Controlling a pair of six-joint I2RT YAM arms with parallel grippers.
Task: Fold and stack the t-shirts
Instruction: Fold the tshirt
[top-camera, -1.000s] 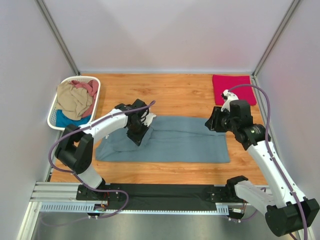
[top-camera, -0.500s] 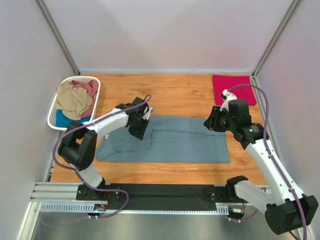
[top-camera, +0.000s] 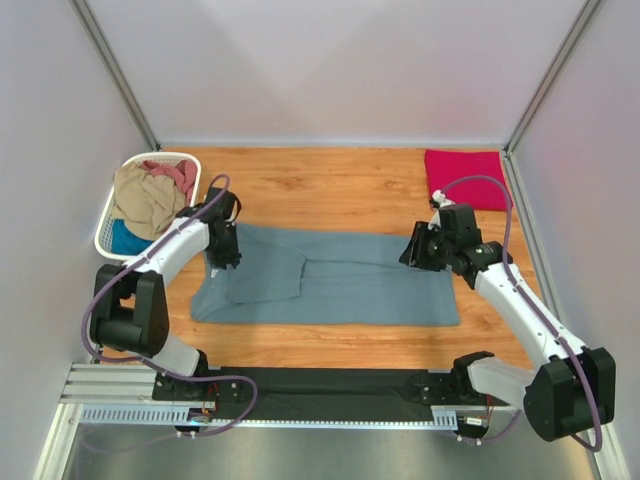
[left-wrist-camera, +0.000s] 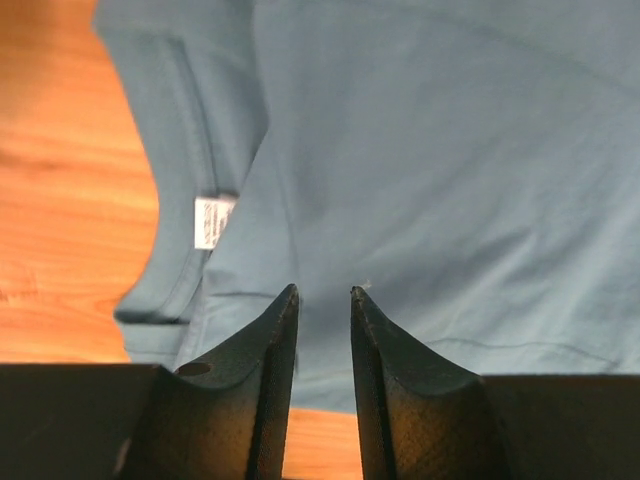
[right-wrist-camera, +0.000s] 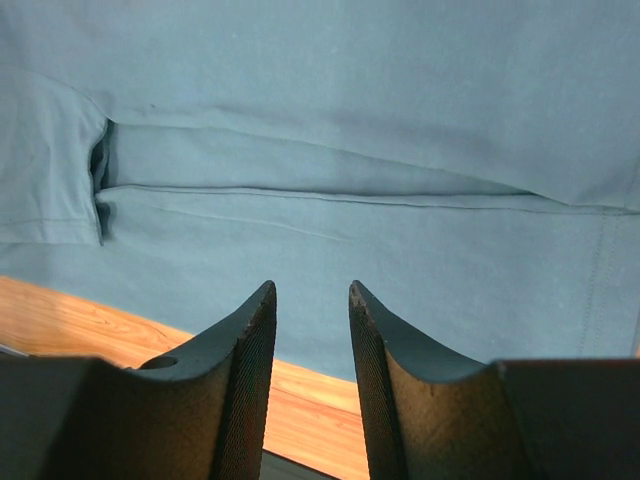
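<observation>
The left gripper (left-wrist-camera: 322, 298) hangs low over the left end of the slate grey-blue t-shirt (top-camera: 340, 280). Its 2 fingers stand a narrow gap apart with nothing between them. The right gripper (right-wrist-camera: 312, 292) hovers over the shirt's right end, its fingers likewise a little apart and empty.

The shirt lies flat on the wooden table (top-camera: 340, 185), folded into a long band whose long axis runs left to right between the 2 arms. Its neck end points left, where the left wrist view shows a white label (left-wrist-camera: 210, 222). The right wrist view shows a stitched hem toward the right end. A flap lies doubled over on the left part.

Bare wood runs along the shirt's far edge, and a narrower strip along its near edge.

A crimson-pink t-shirt (top-camera: 465, 178) lies folded in the far right corner, apart from the band. At far left, just beside the neck end, the white slatted basket (top-camera: 103, 232) holds 3 crumpled shirts: the tan t-shirt (top-camera: 145, 200), the dusty-pink t-shirt (top-camera: 172, 172) and the bright-blue t-shirt (top-camera: 130, 240).
</observation>
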